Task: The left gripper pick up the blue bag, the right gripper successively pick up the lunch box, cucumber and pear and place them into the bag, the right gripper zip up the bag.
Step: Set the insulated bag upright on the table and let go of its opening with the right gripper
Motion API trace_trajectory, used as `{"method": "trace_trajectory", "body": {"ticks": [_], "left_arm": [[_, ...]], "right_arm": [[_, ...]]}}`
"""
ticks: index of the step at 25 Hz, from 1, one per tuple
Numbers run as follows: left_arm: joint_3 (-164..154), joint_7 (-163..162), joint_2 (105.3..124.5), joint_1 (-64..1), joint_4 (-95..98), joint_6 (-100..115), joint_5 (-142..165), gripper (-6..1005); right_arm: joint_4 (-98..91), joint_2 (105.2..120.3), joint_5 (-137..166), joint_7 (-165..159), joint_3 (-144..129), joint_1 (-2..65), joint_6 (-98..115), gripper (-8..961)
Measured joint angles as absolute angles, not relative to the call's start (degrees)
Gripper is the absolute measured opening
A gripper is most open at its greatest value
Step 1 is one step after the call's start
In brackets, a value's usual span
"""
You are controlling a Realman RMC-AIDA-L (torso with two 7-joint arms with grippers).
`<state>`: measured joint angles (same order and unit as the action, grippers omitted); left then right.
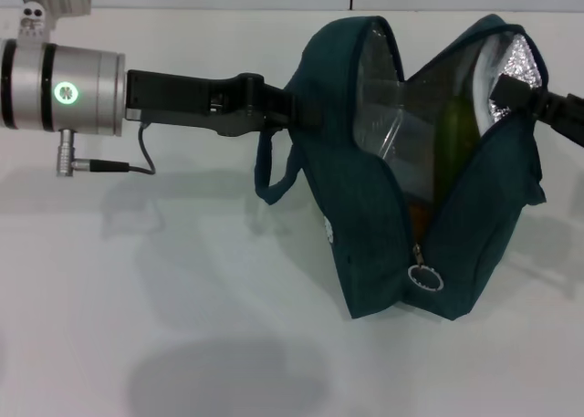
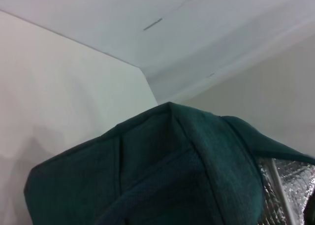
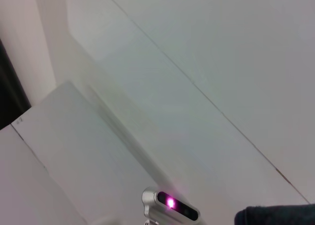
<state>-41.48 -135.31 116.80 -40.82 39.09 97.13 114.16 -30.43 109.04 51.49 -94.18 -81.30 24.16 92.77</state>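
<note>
Here the left pincer [image 1: 306, 111] clamps the blue bag [image 1: 365, 253] rim; right pincer's [image 1: 511, 93] grip unclear.

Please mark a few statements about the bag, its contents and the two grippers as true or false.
1. The blue bag is zipped fully shut. False: it gapes open, showing silver lining.
2. The left gripper meets the bag's left side. True.
3. Something green shows inside the bag. True.
4. The zipper's ring pull sits at the top of the bag. False: it hangs low on the front.
5. The right gripper rests on the table. False: it reaches into the bag's upper right opening.
</note>
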Motion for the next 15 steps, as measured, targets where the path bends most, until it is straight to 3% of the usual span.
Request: {"method": "trace_trajectory", "body": {"ticks": [15], "left_arm": [[-42.0,-133.5,116.35,-40.5,39.0,98.5,114.1,39]], "right_arm": [[-30.3,109.20,51.6,-89.4,-81.2,23.5,94.0,40]]}}
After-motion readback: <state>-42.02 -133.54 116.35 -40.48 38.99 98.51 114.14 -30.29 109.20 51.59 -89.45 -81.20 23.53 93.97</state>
